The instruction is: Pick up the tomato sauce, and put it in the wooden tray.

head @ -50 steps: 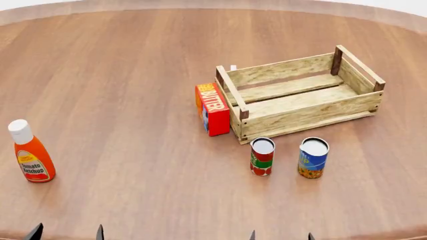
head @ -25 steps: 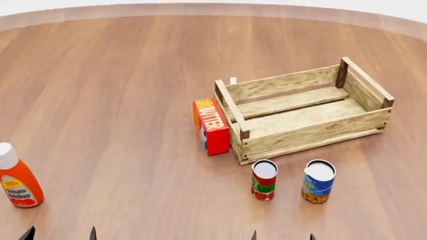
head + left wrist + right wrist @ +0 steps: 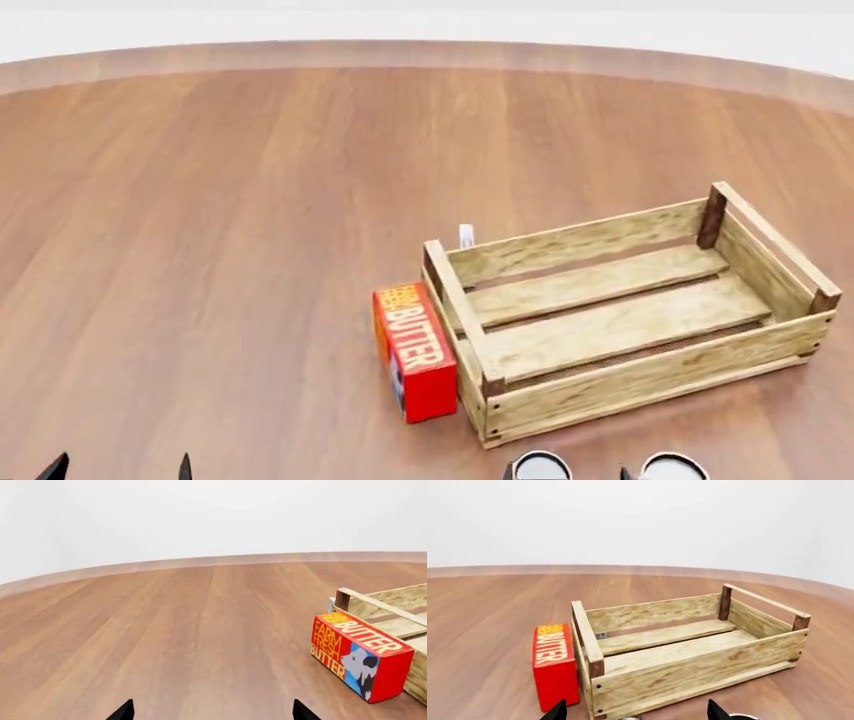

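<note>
Left wrist view: the left gripper (image 3: 212, 711) is wide open and holds nothing. A red butter box (image 3: 359, 654) stands beside the wooden tray (image 3: 390, 606).

Head view: only the top of the tomato sauce (image 3: 539, 467) peeks in, near the tray's front.

Right wrist view: the right gripper (image 3: 635, 711) is wide open and holds nothing.

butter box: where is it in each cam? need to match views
Head view: the butter box is low and centre-left, standing against the wooden tray's left end.
Left wrist view: butter box at the right edge, lower half, tray just behind it.
Right wrist view: butter box lower left, beside the tray's end slat.
Shared landmark: the tray's dark corner post by the box.
</note>
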Tool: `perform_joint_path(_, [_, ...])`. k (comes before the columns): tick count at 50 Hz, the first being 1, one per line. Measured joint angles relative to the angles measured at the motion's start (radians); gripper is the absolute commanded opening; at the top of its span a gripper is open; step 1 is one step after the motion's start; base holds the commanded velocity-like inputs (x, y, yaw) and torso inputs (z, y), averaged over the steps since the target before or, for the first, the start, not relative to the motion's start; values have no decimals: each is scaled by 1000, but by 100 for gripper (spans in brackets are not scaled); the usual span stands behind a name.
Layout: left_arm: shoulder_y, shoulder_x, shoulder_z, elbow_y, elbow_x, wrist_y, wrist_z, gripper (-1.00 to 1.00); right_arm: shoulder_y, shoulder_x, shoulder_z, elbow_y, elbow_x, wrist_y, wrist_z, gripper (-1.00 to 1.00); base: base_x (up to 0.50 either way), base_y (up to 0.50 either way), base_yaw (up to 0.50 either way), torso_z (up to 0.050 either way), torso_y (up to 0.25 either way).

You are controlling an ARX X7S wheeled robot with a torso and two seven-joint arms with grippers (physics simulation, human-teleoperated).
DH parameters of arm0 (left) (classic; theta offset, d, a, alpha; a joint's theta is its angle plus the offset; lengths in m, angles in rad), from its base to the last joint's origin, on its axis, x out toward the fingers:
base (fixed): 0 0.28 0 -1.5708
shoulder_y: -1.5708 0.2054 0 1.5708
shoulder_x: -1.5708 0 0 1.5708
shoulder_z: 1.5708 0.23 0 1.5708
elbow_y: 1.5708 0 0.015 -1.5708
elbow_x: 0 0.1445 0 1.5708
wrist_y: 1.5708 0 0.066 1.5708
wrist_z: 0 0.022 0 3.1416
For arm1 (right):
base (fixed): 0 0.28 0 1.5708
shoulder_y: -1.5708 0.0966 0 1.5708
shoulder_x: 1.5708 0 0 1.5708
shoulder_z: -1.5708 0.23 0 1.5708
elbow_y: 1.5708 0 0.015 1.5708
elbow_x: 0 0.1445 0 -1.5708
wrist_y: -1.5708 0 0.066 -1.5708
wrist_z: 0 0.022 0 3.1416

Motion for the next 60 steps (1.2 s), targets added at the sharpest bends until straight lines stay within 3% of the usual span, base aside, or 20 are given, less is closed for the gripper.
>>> perform_joint_path(34, [-2,-34,39,4,-34,0,-39,100,6,33,-42,6,30,-6,41,100,500,0,0,0,0])
perform_joint_path(50, [-5,-46,53,-1,-46,5,-53,100,0,43,-54,-5,42,-11,62,100,0,0,0,0,1])
perform_joint_path(60, [-4,-53,62,3,-50,4,-62,100,-80,60,-70,-119,31,-9,88,100,0,0,0,0,0])
